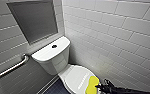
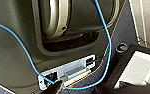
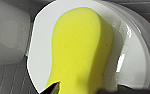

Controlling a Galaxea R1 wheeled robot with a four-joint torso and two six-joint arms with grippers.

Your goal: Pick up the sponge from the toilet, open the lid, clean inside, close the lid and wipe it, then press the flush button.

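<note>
Straddling sponge on closed lid: right end effector, spread; left end effector open.

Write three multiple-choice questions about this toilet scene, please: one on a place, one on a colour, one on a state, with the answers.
1. Where does the sponge lie? A. in a bucket B. on the lid C. on the floor
2. What colour is the flush button? A. dark B. yellow C. red
3. How is the lid? A. raised upright B. down, closed C. taken off
1 B: it rests at the lid's front edge. 2 A: a dark round spot on the white tank cover. 3 B: it lies flat under the sponge.
</note>
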